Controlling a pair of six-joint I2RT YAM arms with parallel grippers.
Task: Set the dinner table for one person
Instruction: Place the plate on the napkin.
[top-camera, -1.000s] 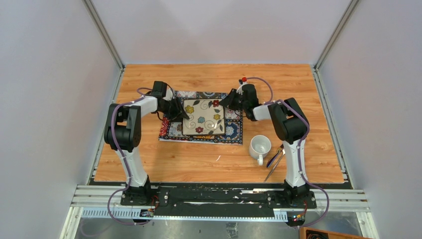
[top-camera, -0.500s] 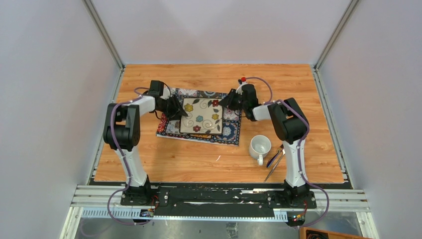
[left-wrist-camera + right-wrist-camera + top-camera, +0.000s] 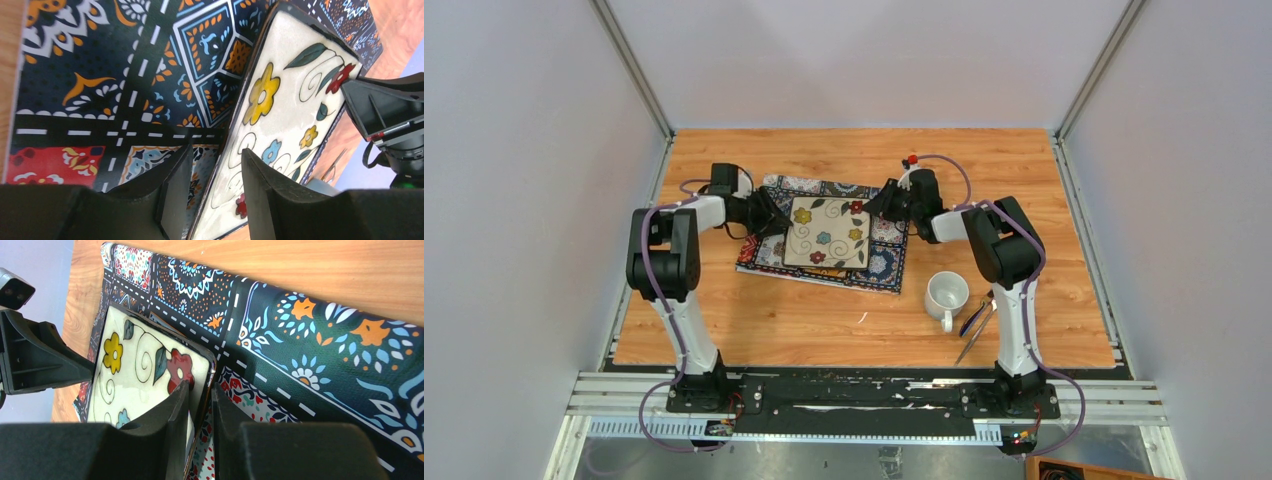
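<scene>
A square cream plate [image 3: 828, 233] with painted flowers lies on a colourful tile-patterned placemat [image 3: 769, 255] on the wood-grain dinner table [image 3: 774, 320]. My left gripper [image 3: 773, 221] is at the plate's left edge. In the left wrist view its jaws [image 3: 216, 155] stand apart, one over the placemat [image 3: 125, 75] and one over the plate [image 3: 285, 115], with the rim between them. My right gripper [image 3: 873, 208] is at the plate's far right corner. In the right wrist view it [image 3: 201, 387] is slightly open around the plate's rim [image 3: 137, 365].
A white mug [image 3: 946, 295] stands on the table right of the placemat. Cutlery [image 3: 976, 325] lies just right of the mug, beside the right arm's base. Grey walls enclose the table on three sides.
My left arm has drawn back to the left. The placemat and plate have shifted a little left and turned slightly. The right gripper has stayed at the plate's corner.
</scene>
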